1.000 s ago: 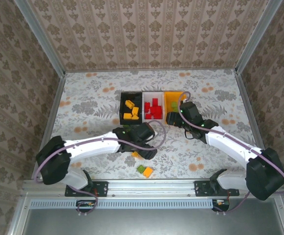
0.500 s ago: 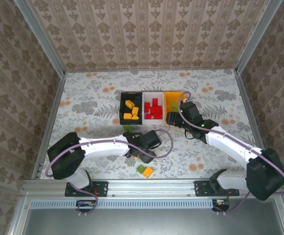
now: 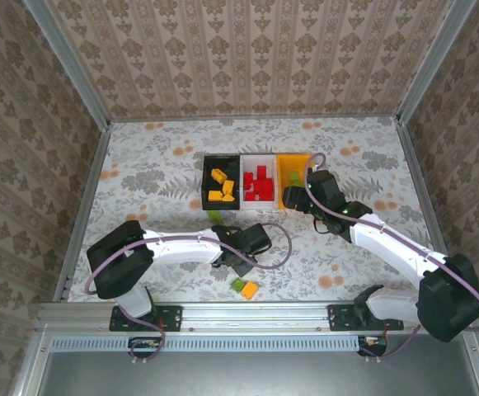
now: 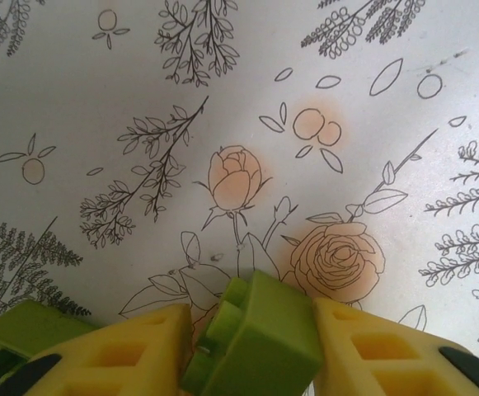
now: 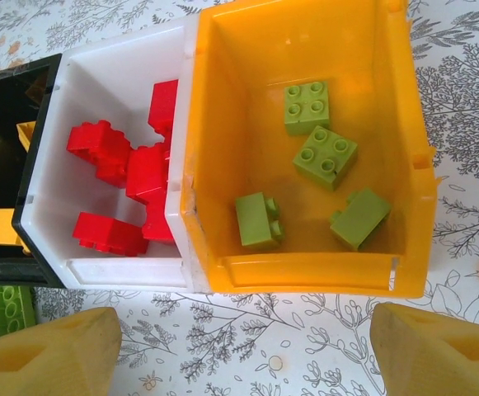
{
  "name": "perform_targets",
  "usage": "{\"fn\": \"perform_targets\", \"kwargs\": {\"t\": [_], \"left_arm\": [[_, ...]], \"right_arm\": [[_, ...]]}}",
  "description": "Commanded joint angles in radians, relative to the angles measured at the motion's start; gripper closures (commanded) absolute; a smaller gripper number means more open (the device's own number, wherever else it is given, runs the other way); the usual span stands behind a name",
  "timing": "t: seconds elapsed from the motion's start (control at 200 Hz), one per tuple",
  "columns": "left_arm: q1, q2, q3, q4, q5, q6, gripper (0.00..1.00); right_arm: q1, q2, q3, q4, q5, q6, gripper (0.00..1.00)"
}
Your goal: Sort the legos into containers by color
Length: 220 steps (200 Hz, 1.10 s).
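Left hand (image 4: 249,353) has just closed, pinching a green lego (image 4: 264,326) for the orange-yellow container (image 5: 305,276); right hand (image 5: 243,351) hangs spread above it

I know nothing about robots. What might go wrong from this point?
1. The left gripper pinches the green brick at a skew, so it may twist out or drop when lifted.
2. Another green piece lies close beside one finger and may get knocked.
3. The right gripper hovers open in front of the orange-yellow bin that holds the sorted green bricks, so the arms might bump there.
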Motion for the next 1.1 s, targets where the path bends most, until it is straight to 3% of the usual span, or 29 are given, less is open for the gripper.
{"fn": "perform_targets", "kwargs": {"t": [0.0, 0.105, 0.275, 0.565, 0.885, 1.095], "left_arm": [[-0.009, -0.005, -0.001, -0.016, -0.018, 0.011, 0.66], [-0.009, -0.018, 0.018, -0.005, -0.022, 0.012, 0.75], [0.001, -0.024, 0.070, 0.039, -0.017, 0.018, 0.79], [0.125, 0.053, 0.320, 0.203, 0.141, 0.007, 0.86], [0.238, 0.395, 0.754, 0.180, 0.170, 0.009, 0.84], [0.280, 0.510, 0.927, 0.144, 0.180, -0.025, 0.64]], "right_arm": [[-0.008, -0.036, -0.005, -0.023, 0.044, -0.004, 0.20], [-0.016, -0.058, -0.017, -0.037, 0.082, 0.017, 0.20], [-0.042, -0.127, -0.053, -0.062, 0.147, 0.045, 0.20], [-0.096, -0.226, -0.122, -0.090, 0.164, 0.080, 0.20], [-0.117, -0.256, -0.135, -0.121, 0.144, 0.080, 0.20], [-0.118, -0.275, -0.132, -0.140, 0.125, 0.065, 0.19]]}}
